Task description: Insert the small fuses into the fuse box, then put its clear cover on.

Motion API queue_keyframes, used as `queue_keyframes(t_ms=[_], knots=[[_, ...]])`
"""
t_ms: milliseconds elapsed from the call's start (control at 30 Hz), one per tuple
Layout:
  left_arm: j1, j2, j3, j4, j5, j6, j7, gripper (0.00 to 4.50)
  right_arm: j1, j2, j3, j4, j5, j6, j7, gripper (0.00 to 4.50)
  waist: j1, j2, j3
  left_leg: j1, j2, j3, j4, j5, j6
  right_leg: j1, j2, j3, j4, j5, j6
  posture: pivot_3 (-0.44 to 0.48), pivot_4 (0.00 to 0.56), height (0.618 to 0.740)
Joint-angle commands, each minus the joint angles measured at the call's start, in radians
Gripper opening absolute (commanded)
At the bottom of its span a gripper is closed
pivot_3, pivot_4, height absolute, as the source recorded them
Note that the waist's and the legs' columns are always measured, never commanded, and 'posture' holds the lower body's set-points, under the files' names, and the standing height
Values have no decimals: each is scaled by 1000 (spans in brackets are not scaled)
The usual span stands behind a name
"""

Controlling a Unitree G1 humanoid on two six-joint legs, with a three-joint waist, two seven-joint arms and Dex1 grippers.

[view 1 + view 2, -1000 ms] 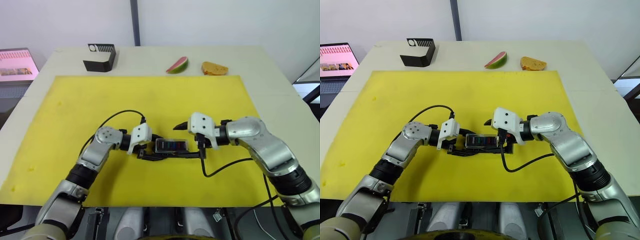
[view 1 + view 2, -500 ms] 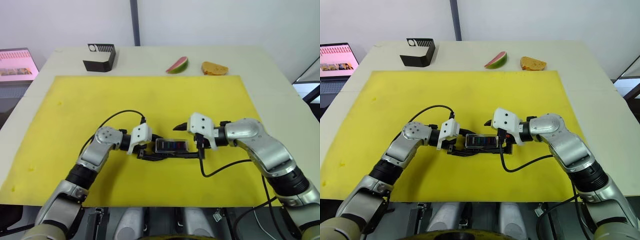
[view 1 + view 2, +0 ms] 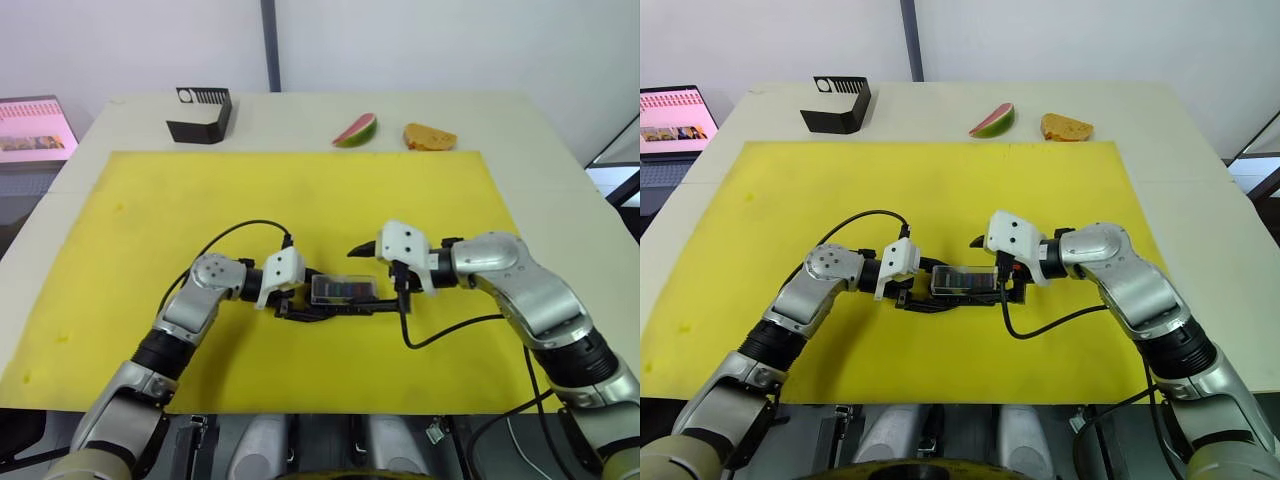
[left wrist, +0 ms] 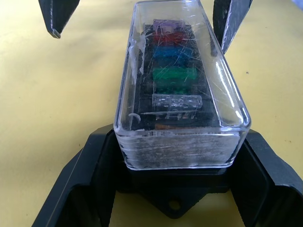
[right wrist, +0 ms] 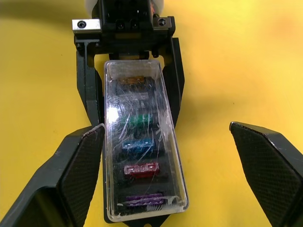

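The black fuse box [image 3: 343, 292] lies in the middle of the yellow mat [image 3: 300, 190]. The clear cover [image 4: 182, 71] sits on top of it. Through the cover I see the small fuses [image 5: 140, 168] in a row: purple, red, blue, green, clear and amber. My left gripper [image 4: 175, 142] is shut on the box's base, one finger along each long side. My right gripper [image 5: 165, 127] stands open at the opposite end. Its fingers [image 5: 78, 170] are spread wide either side of the cover, one close to it and the other well apart.
A larger black angular box with a white vent [image 3: 200, 115] stands at the back left off the mat. A watermelon slice [image 3: 355, 130] and a piece of bread [image 3: 428, 137] lie at the back. A lit screen [image 3: 35, 130] is at the far left. Black cables loop from both wrists.
My right gripper has drifted slightly back to the right, away from the box. The cover has shifted slightly; the box and my left gripper have stayed put.
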Motion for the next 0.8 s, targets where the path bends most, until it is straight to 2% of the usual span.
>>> queue_keyframes(t_ms=[33,167,267,467,500,667,800], knots=[[-11,-5,6,10,17,-17,13,2601,3,7,-66,-80,102,30,27,4442,0,0,0,0,0,0,0,0,0,0,0,0,0,0,0,0,150,740],[-15,-5,7,22,21,-27,14,2601,22,32,-87,-74,145,43,9,4442,0,0,0,0,0,0,0,0,0,0,0,0,0,0,0,0,150,740],[-13,-7,7,26,24,-31,20,2601,51,44,-98,-56,160,37,4,3634,0,0,0,0,0,0,0,0,0,0,0,0,0,0,0,0,150,740],[0,-4,10,19,23,-30,29,2601,77,60,-73,-16,123,15,-33,743,-1,0,0,0,0,0,0,0,1,0,0,0,0,0,0,0,150,740],[2,-3,9,19,23,-30,30,2601,77,60,-65,-7,113,13,-37,142,-1,0,0,0,0,0,0,0,1,0,0,0,0,0,0,0,150,740],[-1,-6,7,21,25,-27,33,2601,96,11,30,38,16,-18,-7,65,-1,0,0,0,0,0,0,0,1,0,0,0,0,0,0,0,150,740],[-3,-6,7,21,27,-24,30,2601,85,19,78,81,-41,17,-47,65,-2,0,-1,2,0,0,0,0,1,2,0,0,0,0,0,0,150,740]])
